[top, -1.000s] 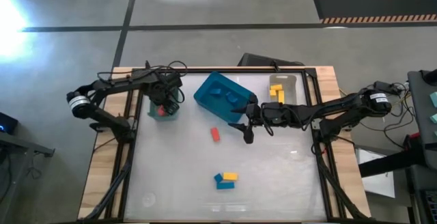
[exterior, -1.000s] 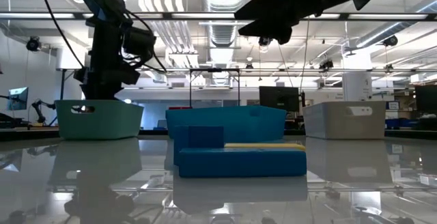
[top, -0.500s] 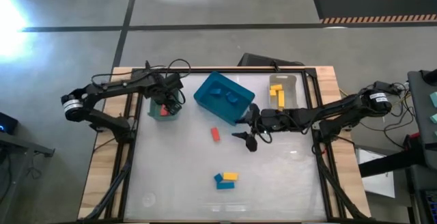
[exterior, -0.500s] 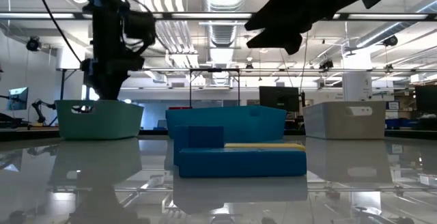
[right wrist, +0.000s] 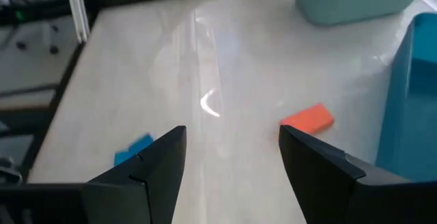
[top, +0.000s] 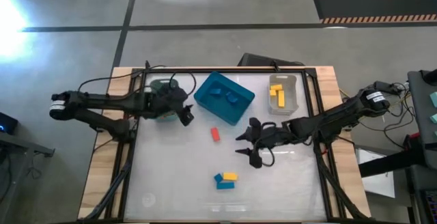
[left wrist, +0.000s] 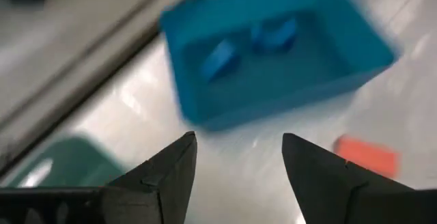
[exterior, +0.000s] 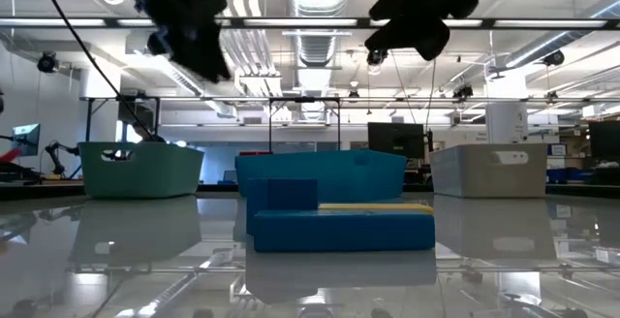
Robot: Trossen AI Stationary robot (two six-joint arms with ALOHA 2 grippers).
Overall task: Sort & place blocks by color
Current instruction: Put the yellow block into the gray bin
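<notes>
Since a second ago the left gripper (top: 186,117) has left the green plastic bin (top: 161,87), fingers spread and empty, heading toward the small red block (top: 215,134) on the table. The right gripper (top: 250,149), also spread and empty, has swung toward the blue and yellow blocks (top: 225,179). Only the right wrist view shows red pieces inside the green bin.

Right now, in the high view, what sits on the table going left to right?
Green bin → left gripper → red block → blue bin → right gripper → grey bin holding yellow blocks.
</notes>
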